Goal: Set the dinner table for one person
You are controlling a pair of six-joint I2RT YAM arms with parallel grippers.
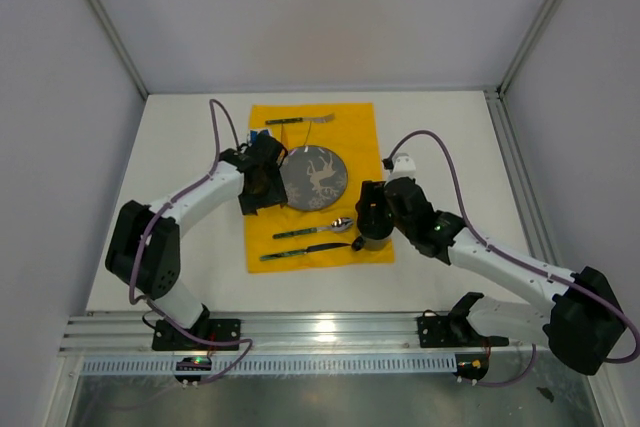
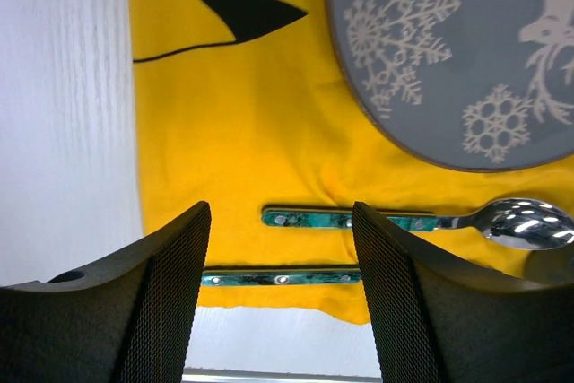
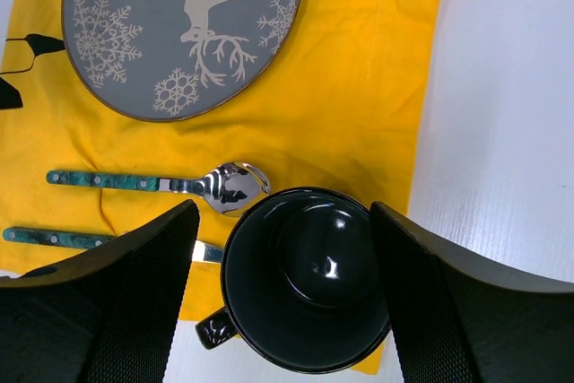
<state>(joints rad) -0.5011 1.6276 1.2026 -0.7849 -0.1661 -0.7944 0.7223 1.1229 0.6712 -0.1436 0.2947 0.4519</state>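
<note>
Locate the large flat matte white rectangular dinner table spanning the whole work area, both arm bases bolted at its near edge. Find a yellow rectangular cloth with black cartoon line print laid flat at table centre.

Items on the cloth, far to near:

1. Metal fork with green handle, lying crosswise along the far edge.
2. Round grey plate with white deer and snowflake pattern, at mid cloth, well apart from the fork.
3. Metal spoon with mottled green handle, lying crosswise on the near side of the plate, bowl toward the right.
4. Metal knife with matching green handle, parallel to the spoon, just beside the near cloth edge.
5. Glossy black mug, upright at the near right corner of the cloth, just beside the spoon bowl.

Check left gripper: jaws spread, gripping nothing, positioned over the left part of the cloth beside the plate rim. Spoon and knife handles visible below, between the 2 fingers.

Check right gripper: jaws spread wide, straddling the mug, 1 finger on each side. Visible gap at the finger on the knife side; contact at the other finger not determinable.
</note>
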